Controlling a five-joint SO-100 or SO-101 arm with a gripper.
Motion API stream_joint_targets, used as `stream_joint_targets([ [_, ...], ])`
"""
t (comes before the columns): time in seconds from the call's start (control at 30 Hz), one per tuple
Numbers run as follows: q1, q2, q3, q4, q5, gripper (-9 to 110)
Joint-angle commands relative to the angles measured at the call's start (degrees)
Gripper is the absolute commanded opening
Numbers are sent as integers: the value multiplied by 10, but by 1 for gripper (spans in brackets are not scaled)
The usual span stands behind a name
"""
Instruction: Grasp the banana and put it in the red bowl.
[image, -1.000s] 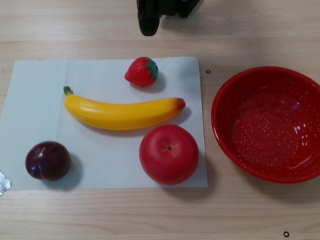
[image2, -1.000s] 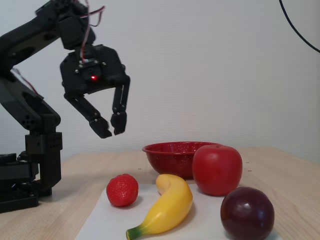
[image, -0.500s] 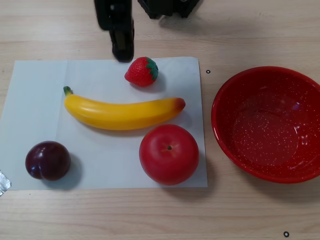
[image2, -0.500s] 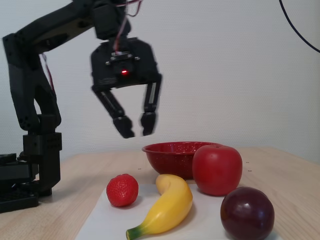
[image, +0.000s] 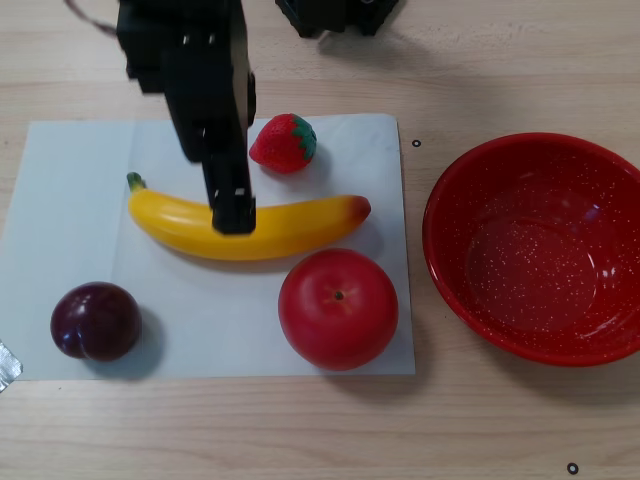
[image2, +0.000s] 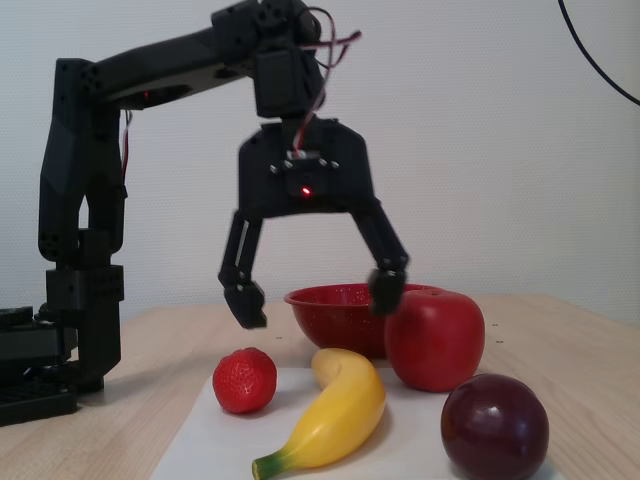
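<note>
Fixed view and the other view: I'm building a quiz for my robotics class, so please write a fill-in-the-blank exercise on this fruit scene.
1. The pincer hangs with its jaws ____ above the long yellow plastic banana.
2. The big glossy red bowl holds ____.
3. The small red strawberry lies on the ____ paper sheet.
4. The dark purple plum is ____ the round red apple.

Missing words: open; nothing; white; apart from
</note>
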Motion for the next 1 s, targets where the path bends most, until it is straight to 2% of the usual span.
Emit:
stream_joint_targets([
  [0.0,1,18,-52,-36,6,54],
  [0.23,9,-13,-46,-96,5,59],
  [0.57,17,-40,-25,-108,15,67],
  [0.97,24,-74,11,-141,24,68],
])
